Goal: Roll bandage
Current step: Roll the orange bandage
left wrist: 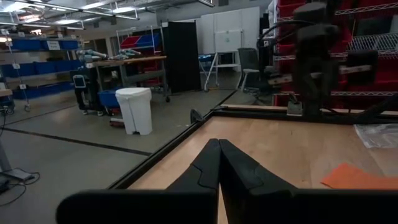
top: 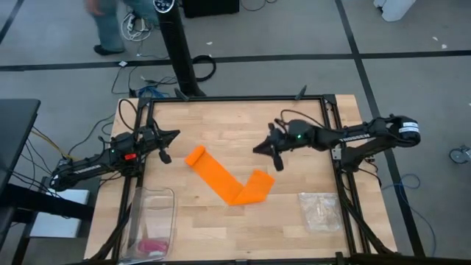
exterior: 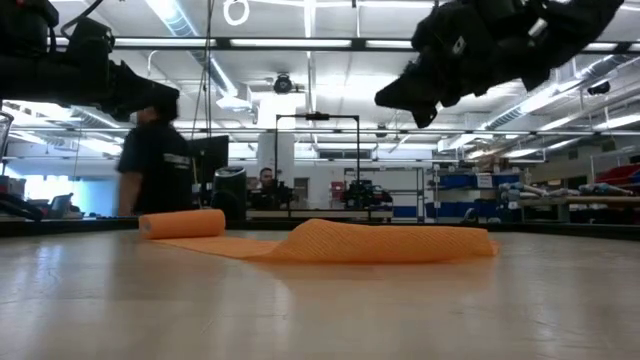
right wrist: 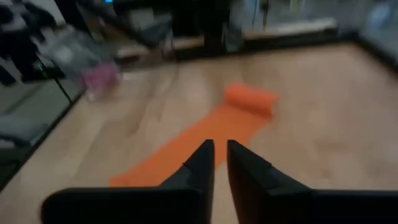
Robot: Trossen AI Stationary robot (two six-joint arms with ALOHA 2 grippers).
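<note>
While lying partly unrolled mid-table (top: 221, 125), bandage (top: 228, 184) in orange, rolled end toward left gripper (top: 166, 144), whose fingers press together. Above far end, right gripper (top: 269, 152), fingers nearly together with a slim gap, empty. Near front edge, clear bag (top: 320, 210) and plastic container (top: 153, 221).

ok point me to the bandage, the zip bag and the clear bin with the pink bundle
bandage (top: 224, 184): high view, on the flat orange strip between its rolled end and the fold.
zip bag (top: 319, 210): high view, middle of the clear plastic.
clear bin (top: 154, 196): high view, on its rim.
pink bundle (top: 153, 244): high view, its middle.
</note>
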